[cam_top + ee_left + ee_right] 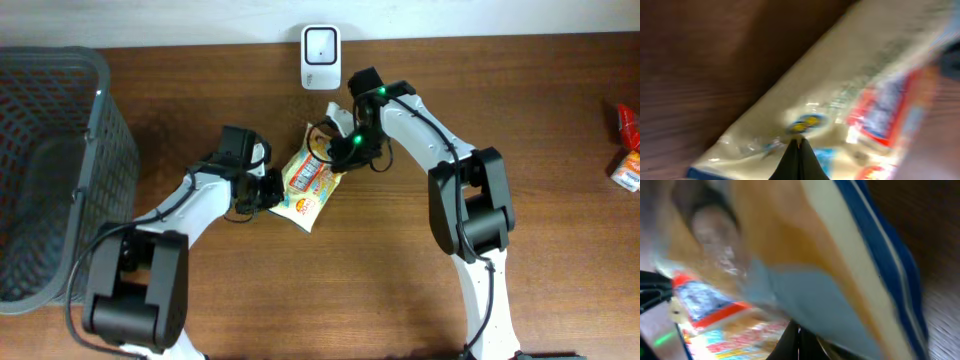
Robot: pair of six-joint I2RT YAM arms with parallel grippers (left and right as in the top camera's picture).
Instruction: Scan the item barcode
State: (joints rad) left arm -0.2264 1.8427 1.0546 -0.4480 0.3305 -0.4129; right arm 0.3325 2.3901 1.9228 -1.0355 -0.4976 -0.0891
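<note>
You've got the snack packet (310, 182) pinched at both sides just below the white scanner (320, 57). The left gripper (268, 190) is clamped tight on the packet's left side and the right gripper (338, 150) is clamped tight on its right side, probably to keep the film stretched flat for a clean read. The print is a red-and-blue panel on yellow; the lettering is too blurred to read and no barcode shows, so you'll likely need to turn it toward the scanner.
</note>
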